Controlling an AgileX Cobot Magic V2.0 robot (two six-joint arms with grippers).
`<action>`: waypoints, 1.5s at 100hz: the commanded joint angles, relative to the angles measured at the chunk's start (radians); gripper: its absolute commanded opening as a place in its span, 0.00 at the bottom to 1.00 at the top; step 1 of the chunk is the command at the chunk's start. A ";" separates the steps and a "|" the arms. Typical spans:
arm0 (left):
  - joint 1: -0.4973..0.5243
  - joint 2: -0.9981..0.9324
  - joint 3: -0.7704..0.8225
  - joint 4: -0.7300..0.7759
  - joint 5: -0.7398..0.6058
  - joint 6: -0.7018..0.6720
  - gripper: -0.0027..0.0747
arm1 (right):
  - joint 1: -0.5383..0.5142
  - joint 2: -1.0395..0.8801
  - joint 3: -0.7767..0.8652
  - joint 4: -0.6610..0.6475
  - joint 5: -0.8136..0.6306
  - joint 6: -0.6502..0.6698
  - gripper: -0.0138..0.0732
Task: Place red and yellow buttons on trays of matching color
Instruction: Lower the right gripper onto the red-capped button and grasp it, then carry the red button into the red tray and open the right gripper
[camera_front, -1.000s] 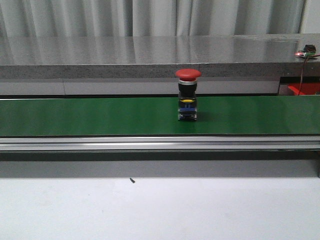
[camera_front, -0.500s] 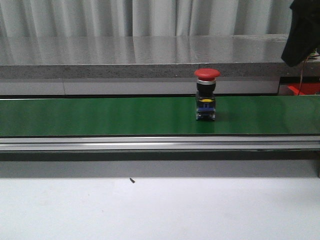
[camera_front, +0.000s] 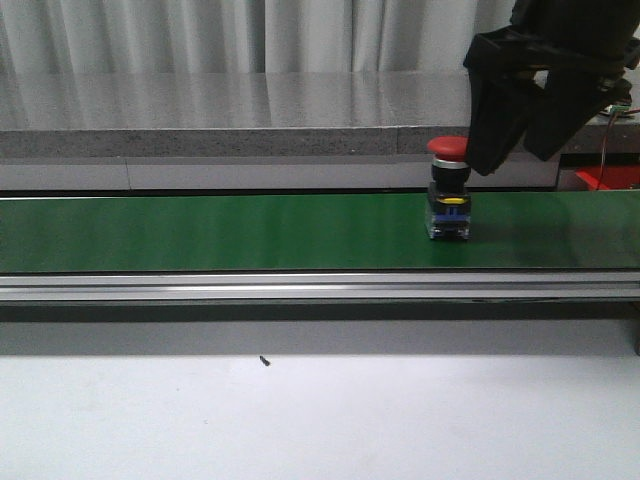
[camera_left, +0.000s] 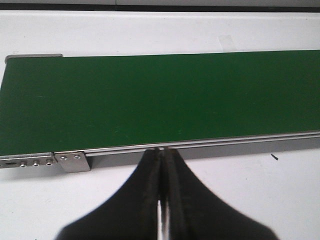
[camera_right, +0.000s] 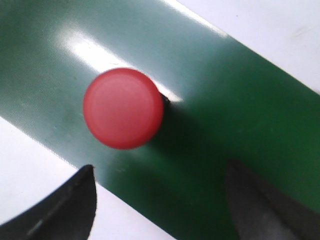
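Note:
A red button (camera_front: 448, 150) with a mushroom cap on a black and blue body stands upright on the green belt (camera_front: 200, 232), right of centre. My right gripper (camera_front: 516, 150) hangs open just above and to the right of the cap, not touching it. From the right wrist, the red cap (camera_right: 123, 108) lies ahead of the gripper (camera_right: 160, 170), outside the gap between the spread fingers. My left gripper (camera_left: 162, 150) is shut on nothing, at the near rail of the belt (camera_left: 150, 100). No yellow button shows. No tray can be made out for certain.
A grey stone ledge (camera_front: 250, 115) runs behind the belt. A red shape (camera_front: 606, 178) sits at the far right behind the belt; I cannot tell what it is. A small board with wires (camera_front: 615, 103) lies on the ledge's right end. White tabletop (camera_front: 300, 420) lies in front.
The red button has ridden the belt to the right, from centre to right of centre. My right arm has come in level from the right to just beside the button's cap.

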 joint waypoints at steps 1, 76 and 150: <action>-0.008 -0.005 -0.026 -0.027 -0.068 -0.001 0.01 | -0.002 -0.018 -0.048 0.012 -0.014 -0.012 0.78; -0.008 -0.005 -0.026 -0.027 -0.068 -0.001 0.01 | -0.003 0.010 -0.056 0.061 -0.114 -0.035 0.28; -0.008 -0.005 -0.026 -0.027 -0.068 -0.001 0.01 | -0.498 0.000 -0.146 0.064 -0.217 0.029 0.29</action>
